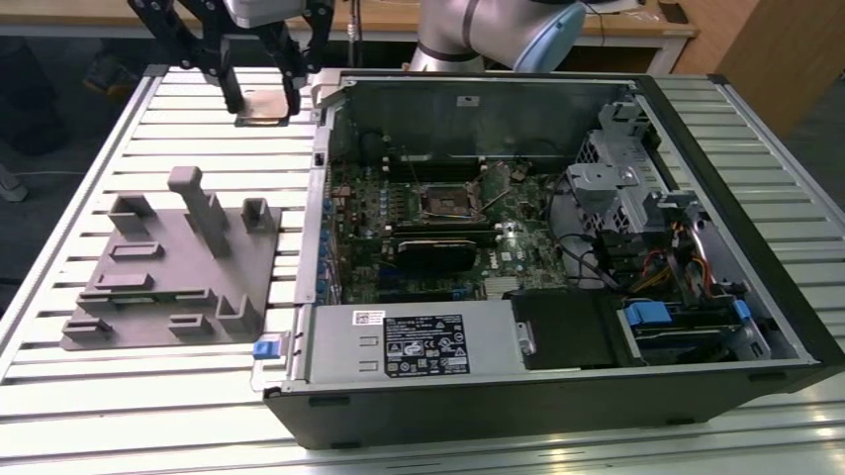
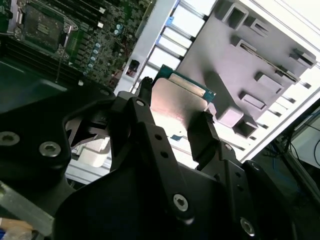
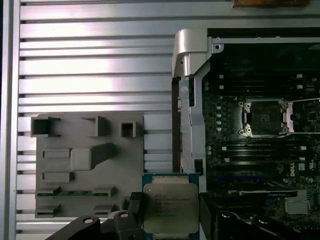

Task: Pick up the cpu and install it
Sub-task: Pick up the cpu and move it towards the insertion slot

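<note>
The gripper [image 1: 264, 99] is clenched on the cpu [image 3: 170, 207], one jaw against each opposite edge. It sits flat between the jaws, metal top exposed, likely to spare its contacts. The socket [image 3: 264, 117] lies well apart from the jaws, unfilled.

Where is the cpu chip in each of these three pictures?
Exterior view: cpu in the gripper, high on the exterior view's left.
Second wrist view: cpu in the gripper, grey fixture behind.
First wrist view: cpu beside the grey fixture.
Shared landmark: the grey fixture.
</note>
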Controlling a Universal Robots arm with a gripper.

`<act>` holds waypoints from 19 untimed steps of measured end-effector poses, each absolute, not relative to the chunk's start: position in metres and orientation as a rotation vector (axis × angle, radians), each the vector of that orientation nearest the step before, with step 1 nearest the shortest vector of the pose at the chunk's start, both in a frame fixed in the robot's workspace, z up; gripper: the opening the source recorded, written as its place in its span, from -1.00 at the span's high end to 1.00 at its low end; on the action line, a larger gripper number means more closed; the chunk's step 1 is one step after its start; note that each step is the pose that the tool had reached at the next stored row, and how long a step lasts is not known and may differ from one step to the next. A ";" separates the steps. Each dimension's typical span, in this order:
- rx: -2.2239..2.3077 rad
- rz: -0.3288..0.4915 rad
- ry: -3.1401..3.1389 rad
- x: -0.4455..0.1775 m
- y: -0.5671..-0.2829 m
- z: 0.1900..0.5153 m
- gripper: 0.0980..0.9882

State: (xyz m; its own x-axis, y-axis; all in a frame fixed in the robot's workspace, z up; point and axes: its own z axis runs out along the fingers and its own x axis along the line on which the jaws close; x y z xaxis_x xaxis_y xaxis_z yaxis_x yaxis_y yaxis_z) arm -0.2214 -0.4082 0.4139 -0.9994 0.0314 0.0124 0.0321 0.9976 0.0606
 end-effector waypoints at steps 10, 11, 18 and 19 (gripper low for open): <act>-0.050 -0.095 -3.128 -0.198 -0.408 0.414 0.01; -0.050 -0.095 -3.128 -0.195 -0.407 0.414 0.01; -0.050 -0.095 -3.128 -0.178 -0.398 0.413 0.01; -0.050 -0.095 -3.128 -0.175 -0.397 0.413 0.01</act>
